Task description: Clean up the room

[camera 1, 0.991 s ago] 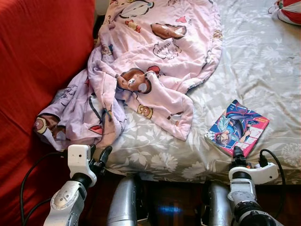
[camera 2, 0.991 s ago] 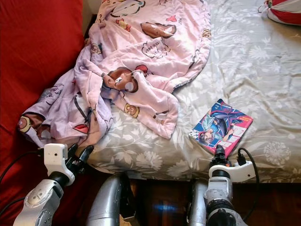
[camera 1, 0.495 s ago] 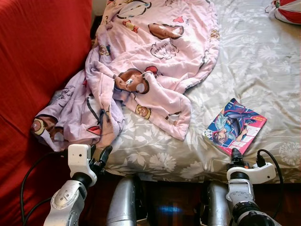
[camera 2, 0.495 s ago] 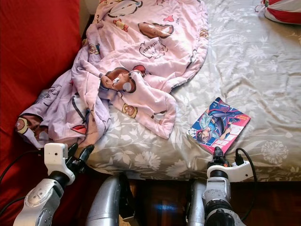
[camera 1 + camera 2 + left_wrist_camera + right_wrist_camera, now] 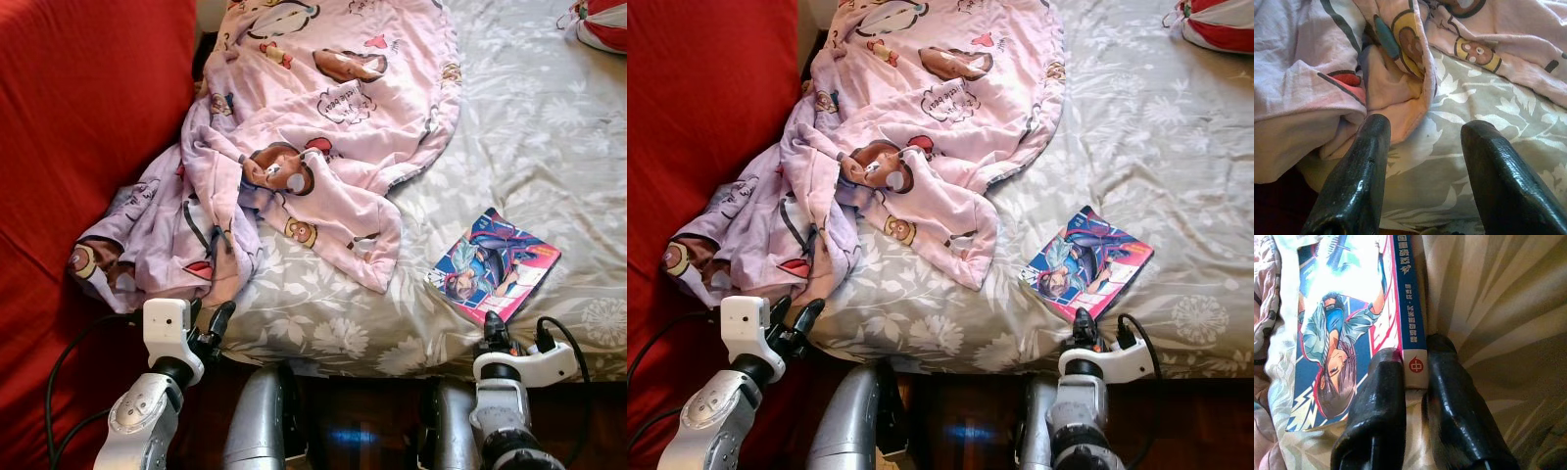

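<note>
Your right gripper (image 5: pixel 1413 382) is at the comic book (image 5: pixel 494 264): 1 second ago its fingers were already at the book's near corner, and now the 2 black fingertips (image 5: pixel 1385 363) straddle the bottom of the spine on the floral bedsheet (image 5: pixel 549 147), narrowly parted with the spine end between them. In the head views the right wrist sits in about the same place by the book as before. The whole scene also drifted slightly left and back between pictures, which is your camera swaying, not the bedding moving.
</note>
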Robot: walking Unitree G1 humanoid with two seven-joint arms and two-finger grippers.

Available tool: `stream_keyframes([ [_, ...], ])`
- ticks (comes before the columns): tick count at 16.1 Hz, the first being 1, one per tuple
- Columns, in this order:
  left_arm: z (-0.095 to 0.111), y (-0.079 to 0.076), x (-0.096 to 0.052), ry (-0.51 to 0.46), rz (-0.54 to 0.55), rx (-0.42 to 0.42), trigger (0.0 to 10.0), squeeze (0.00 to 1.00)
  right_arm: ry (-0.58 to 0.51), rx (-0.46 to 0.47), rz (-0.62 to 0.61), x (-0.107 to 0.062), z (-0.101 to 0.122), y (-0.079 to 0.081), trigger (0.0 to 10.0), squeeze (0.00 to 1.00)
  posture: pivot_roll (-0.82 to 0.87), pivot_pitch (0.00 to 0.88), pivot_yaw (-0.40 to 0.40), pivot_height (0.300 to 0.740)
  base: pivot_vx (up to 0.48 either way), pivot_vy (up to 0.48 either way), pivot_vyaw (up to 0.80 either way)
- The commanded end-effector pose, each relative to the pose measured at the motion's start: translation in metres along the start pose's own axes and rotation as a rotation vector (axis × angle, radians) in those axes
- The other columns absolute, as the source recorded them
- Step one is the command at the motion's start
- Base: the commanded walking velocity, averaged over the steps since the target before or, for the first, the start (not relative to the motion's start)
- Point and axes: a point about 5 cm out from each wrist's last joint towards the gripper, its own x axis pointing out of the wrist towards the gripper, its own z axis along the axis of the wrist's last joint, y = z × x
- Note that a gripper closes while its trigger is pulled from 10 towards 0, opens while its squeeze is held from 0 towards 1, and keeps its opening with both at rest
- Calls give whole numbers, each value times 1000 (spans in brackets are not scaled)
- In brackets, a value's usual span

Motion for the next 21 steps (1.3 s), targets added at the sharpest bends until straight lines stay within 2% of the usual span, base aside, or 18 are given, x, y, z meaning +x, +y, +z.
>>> stream_keyframes([
  [1,-9,2,-3,36,4,2,10000,0,25,25,-150,-22,-12,-33,0,0,172,268,107,587,0,0,0],
  [3,-10,2,-2,35,5,-1,10000,0,-57,1,-315,-41,-4,-60,0,0,164,261,103,587,0,0,0],
  [6,-11,2,0,33,8,-2,10000,0,-139,-33,-448,-52,8,-76,0,0,158,254,100,587,0,0,0],
  [7,-12,2,1,32,9,-3,10000,0,-187,-93,-496,-53,18,-79,0,0,152,249,97,587,0,0,0],
  [9,-13,2,3,28,12,-5,10000,0,-270,-237,-471,-43,38,-65,0,0,146,243,93,587,0,0,0],
  [12,-14,0,5,25,11,-10,10000,0,-341,-416,-381,-29,53,-39,0,0,132,235,88,587,0,0,0],
  [13,-15,-1,6,23,10,-13,10000,0,-369,-544,-325,-22,55,-22,0,0,130,231,84,587,0,0,0],
  [16,-16,-2,7,17,13,-17,10000,0,-399,-812,-242,-21,50,-2,0,0,131,230,81,587,0,0,0],
  [17,-16,-2,7,17,13,-17,10000,0,-399,-852,-225,-22,48,0,0,0,130,231,79,587,0,0,0],
  [18,-17,-2,6,17,15,-17,10000,0,-355,-942,-180,-22,37,3,0,0,128,232,76,587,0,0,0],
  [20,-18,-2,6,17,16,-17,10000,0,-309,-966,-152,-22,28,4,0,0,128,233,74,587,0,0,0],
  [21,-19,-2,5,17,17,-19,10000,0,-232,-752,-234,-25,16,-5,0,0,121,234,71,587,0,0,0],
])
